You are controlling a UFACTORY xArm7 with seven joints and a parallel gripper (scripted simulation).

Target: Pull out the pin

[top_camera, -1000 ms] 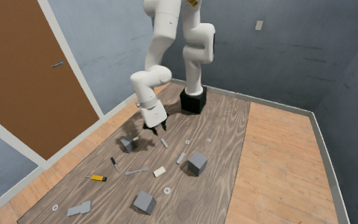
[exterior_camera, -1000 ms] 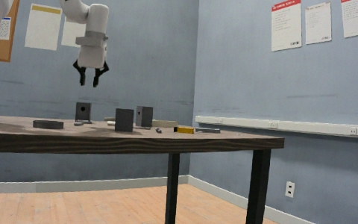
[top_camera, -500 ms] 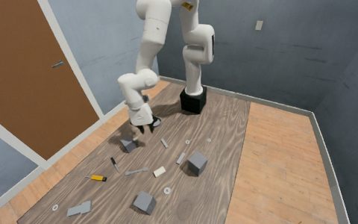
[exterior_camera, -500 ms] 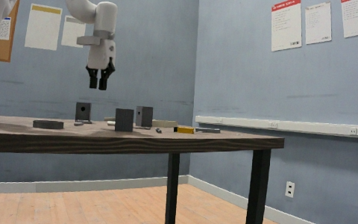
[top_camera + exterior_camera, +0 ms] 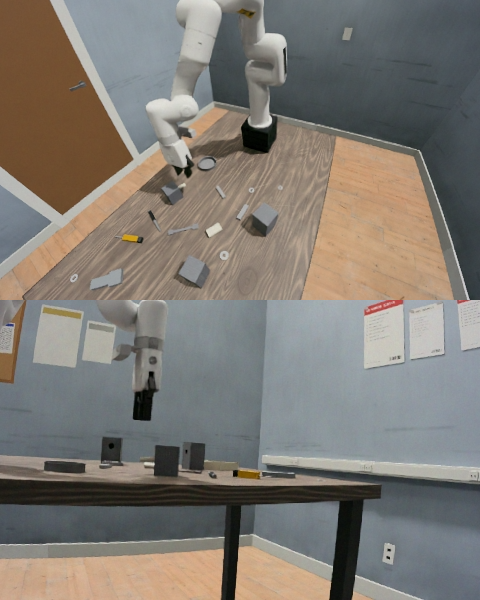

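A small grey block [image 5: 172,192] stands on the left part of the wooden table. A short cream pin [image 5: 181,185] sticks out of its upper right side. My gripper [image 5: 183,171] hangs just above and a little behind this block, pointing down, fingers partly open with nothing between them. In the exterior view the gripper [image 5: 143,407] is seen edge-on, well above the table top. In that view the pin is hidden and I cannot tell which block holds it.
Two more grey blocks [image 5: 265,218] [image 5: 194,271] stand on the table. A dark round disc [image 5: 206,163] lies just right of the gripper. Small parts lie scattered: a cream bar [image 5: 214,230], a yellow cutter [image 5: 132,238], grey bars, washers and a dark pen [image 5: 154,220].
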